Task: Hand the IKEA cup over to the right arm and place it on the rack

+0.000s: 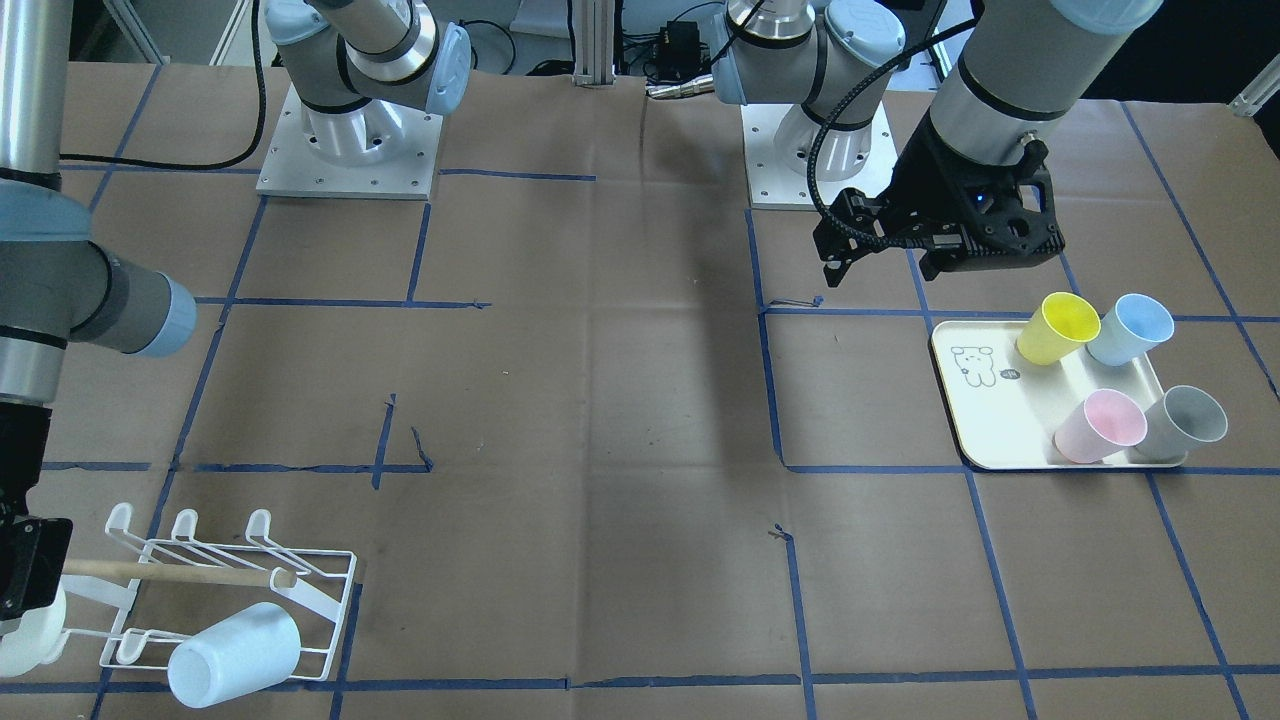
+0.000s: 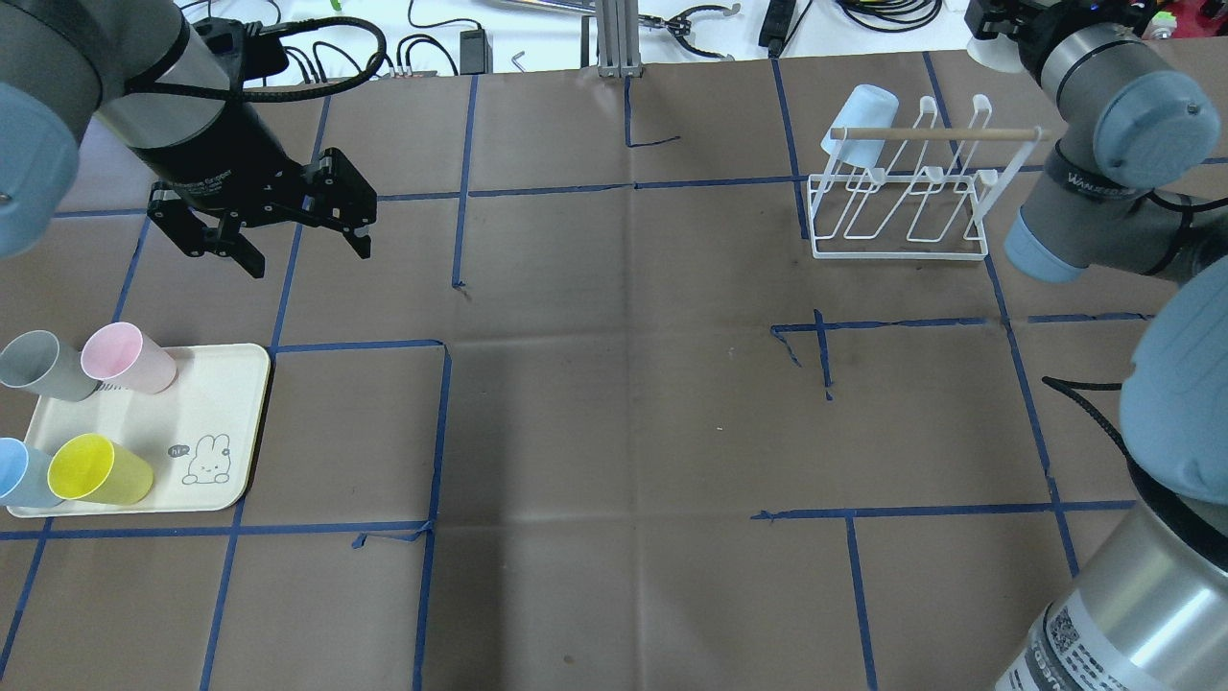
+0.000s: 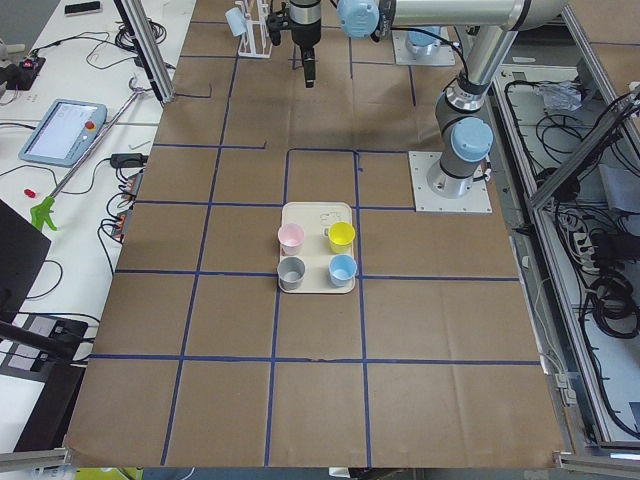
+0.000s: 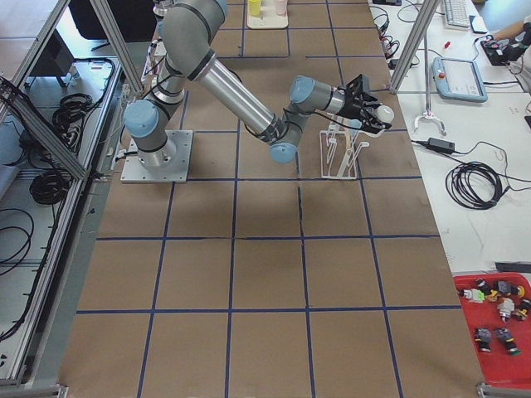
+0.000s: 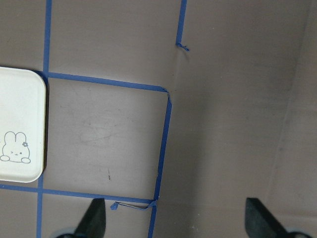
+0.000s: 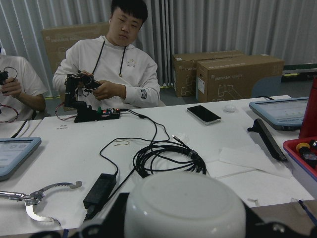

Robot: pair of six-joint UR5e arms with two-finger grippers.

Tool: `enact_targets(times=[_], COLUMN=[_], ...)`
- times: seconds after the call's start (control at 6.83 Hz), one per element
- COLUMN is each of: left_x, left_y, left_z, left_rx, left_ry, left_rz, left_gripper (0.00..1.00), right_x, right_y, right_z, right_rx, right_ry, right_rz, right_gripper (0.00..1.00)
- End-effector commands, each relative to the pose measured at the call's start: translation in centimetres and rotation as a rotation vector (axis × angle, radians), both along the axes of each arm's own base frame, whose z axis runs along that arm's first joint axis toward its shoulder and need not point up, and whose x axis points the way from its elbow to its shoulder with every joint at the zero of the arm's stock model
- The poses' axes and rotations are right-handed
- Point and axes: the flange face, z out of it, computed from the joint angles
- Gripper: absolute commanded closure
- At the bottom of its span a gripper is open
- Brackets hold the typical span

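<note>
Beside the white wire rack, the right hand, largely cropped, clamps a white plastic cup; left hand wide open, empty.

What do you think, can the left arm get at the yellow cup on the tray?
Probably yes. The left gripper hangs open and empty above the table just beyond the tray, with nothing between it and the yellow cup. The blue cup close beside may crowd the jaws.

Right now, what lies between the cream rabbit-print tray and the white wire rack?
Only bare brown paper with blue tape lines lies between the cream rabbit-print tray and the white wire rack, in the overhead view.
</note>
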Motion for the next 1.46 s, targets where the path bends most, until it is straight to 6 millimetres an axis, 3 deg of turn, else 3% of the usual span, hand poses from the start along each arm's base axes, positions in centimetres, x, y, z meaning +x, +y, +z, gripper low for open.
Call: enact_targets(times=[0.0,0.44,0.73,0.88,1.02,1.32], left_x=[-0.5,-0.5,-0.5,-0.6,-0.5,-0.5], left_y=[0.2,0.0,-0.7,-1.0,-1.0,-1.0], left_z=[-0.2,-0.2,-0.1,0.0,0.0,0.0], left_rx=[-0.001,-0.012,-0.054,-0.072,-0.072,-0.072], left_ry=[-0.038,-0.037,-0.037,-0.036,-0.036,-0.038], left_rz=[-0.016,-0.016,-0.019,-0.024,-0.024,-0.025], left_gripper=[0.01,0.01,0.01,0.01,0.01,0.01], right_x=[-1.3,-1.1,-1.0,-0.9,-0.8,-0.5], right_y=[-0.2,0.5,1.0,1.2,1.2,1.1], right_z=[-2.5,-5.8,-6.8,-6.7,-6.5,-6.5], right_rx=[0.002,0.008,0.032,0.032,0.038,0.04], right_ry=[0.0,0.0,-0.004,-0.007,-0.009,-0.018], right_rz=[-0.011,-0.015,-0.025,-0.028,-0.026,-0.023], right_gripper=[0.9,0.9,0.88,0.56,0.01,0.0])
